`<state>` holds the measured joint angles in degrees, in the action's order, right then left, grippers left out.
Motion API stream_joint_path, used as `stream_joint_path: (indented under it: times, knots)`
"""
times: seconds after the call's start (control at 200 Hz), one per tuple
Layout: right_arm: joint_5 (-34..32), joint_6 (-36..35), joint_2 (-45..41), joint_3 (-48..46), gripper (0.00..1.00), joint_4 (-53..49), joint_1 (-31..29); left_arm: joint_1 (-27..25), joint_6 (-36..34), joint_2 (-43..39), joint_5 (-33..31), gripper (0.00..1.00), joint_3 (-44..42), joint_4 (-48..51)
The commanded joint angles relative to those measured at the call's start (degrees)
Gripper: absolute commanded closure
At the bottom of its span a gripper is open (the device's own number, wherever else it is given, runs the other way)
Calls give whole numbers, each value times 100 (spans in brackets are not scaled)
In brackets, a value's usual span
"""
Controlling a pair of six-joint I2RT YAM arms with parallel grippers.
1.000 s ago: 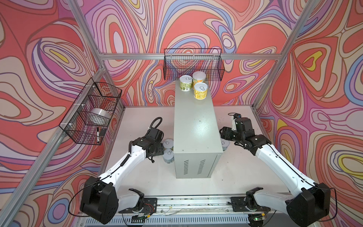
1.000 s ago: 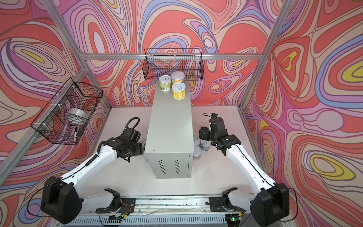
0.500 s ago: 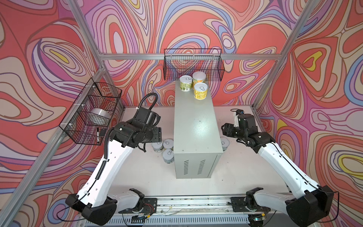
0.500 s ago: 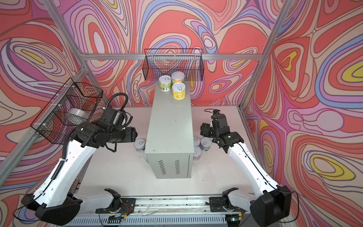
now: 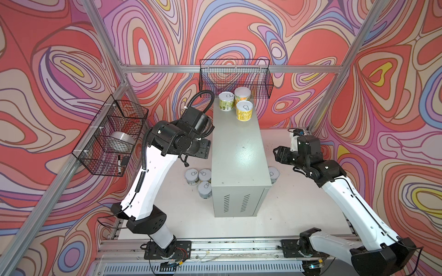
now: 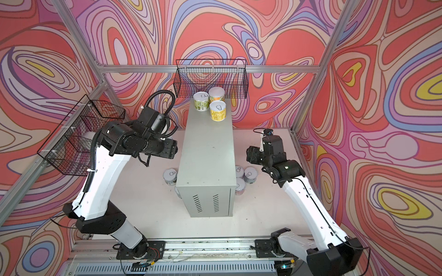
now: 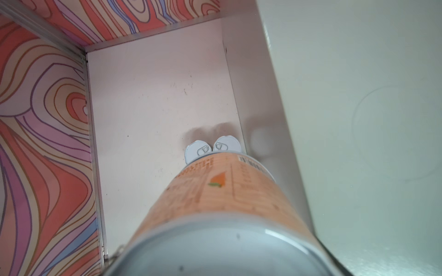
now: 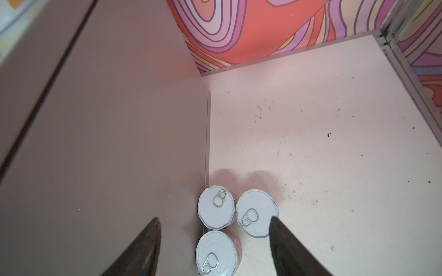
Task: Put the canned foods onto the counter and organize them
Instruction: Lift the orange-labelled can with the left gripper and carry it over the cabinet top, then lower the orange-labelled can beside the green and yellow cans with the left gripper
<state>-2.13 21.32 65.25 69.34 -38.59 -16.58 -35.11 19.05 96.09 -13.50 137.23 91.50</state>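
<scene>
Now that the left gripper (image 5: 203,150) has been hoisted to counter-top height, an orange-labelled can (image 7: 229,198) is seen filling the left wrist view, one silver end right up against the lens. So it's judged to be clamped in the jaws, though the fingers themselves can't be made out in any view. A second ago that arm was down low among the tins on the white tabletop (image 5: 186,212), and half a second ago it was only partway up. A pick has been made, then, and the carry is underway; the set-down on the counter (image 5: 239,153) isn't done yet. The can is held just beside the counter's left edge, not over the top.

Further out, three tins (image 5: 205,175) are left on the table by the counter's left side. Three placed cans (image 5: 244,111) are parked at the far end of the top, same as before.

The right gripper (image 8: 214,218) is spread apart with nothing in it, hung above three more lidded tins (image 8: 216,206) bunched against the counter's right wall. It's been backed up a little from where it was a second ago — nothing grabbed there. By that count, seven cans are still to be shelved.
</scene>
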Motion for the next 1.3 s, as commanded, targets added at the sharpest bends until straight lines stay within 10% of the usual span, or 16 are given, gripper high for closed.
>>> stream_joint_path:
  times: [0.0, 1.012, 1.182, 1.297]
  knots:
    - [-85, -115, -116, 175, 27, -166, 23, -93, -197, 258, -138, 100, 890, 453]
    - [35, -133, -171, 308, 27, -192, 23, -777, -232, 1310, 322, 100, 1507, -730]
    - [82, -116, -124, 308, 27, -188, 24, -802, -261, 1400, 146, 45, 1504, -832]
    - [81, -104, -94, 315, 26, -175, 23, -800, -329, 1472, 188, 25, 1507, -936]
